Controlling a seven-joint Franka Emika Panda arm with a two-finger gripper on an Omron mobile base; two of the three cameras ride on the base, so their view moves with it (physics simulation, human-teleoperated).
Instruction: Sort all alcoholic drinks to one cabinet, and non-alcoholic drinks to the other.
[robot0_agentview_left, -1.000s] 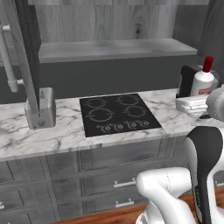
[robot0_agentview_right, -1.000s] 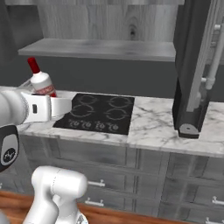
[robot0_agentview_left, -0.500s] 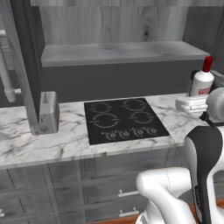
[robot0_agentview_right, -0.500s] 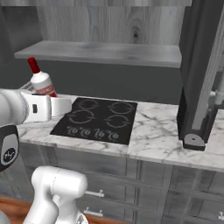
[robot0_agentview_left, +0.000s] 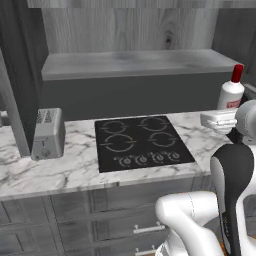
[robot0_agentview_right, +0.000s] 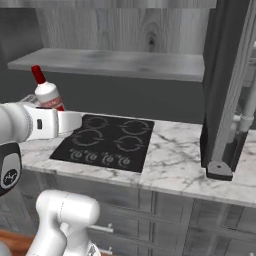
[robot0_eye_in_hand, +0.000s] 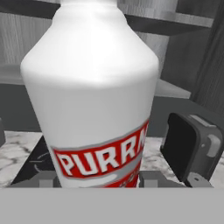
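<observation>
One of the alcoholic drinks, a small white bottle (robot0_agentview_left: 231, 92) with a red cap and red label, stands upright in my gripper (robot0_agentview_left: 224, 116), above the right end of the marble counter (robot0_agentview_left: 75, 170). In the right base view the bottle (robot0_agentview_right: 47, 94) rises over my gripper (robot0_agentview_right: 55, 117) left of the cooktop. Seen from the hand, the bottle (robot0_eye_in_hand: 94, 87) is very close, with my gripper (robot0_eye_in_hand: 98, 181) shut on its lower body. Non-alcoholic drinks are out of view.
A black cooktop (robot0_agentview_left: 142, 142) lies mid-counter, a grey toaster (robot0_agentview_left: 47, 132) to its left. A long shelf (robot0_agentview_left: 135, 62) runs along the wood wall. A tall dark open cabinet door (robot0_agentview_right: 225, 90) hangs over the counter's right end, and a dark thing lies beyond the bottle.
The base has driven a little, so the whole scene has shifted in both base views. A dark thing behind the bottle has shifted right in the left base view. The bottle stays in my grip.
</observation>
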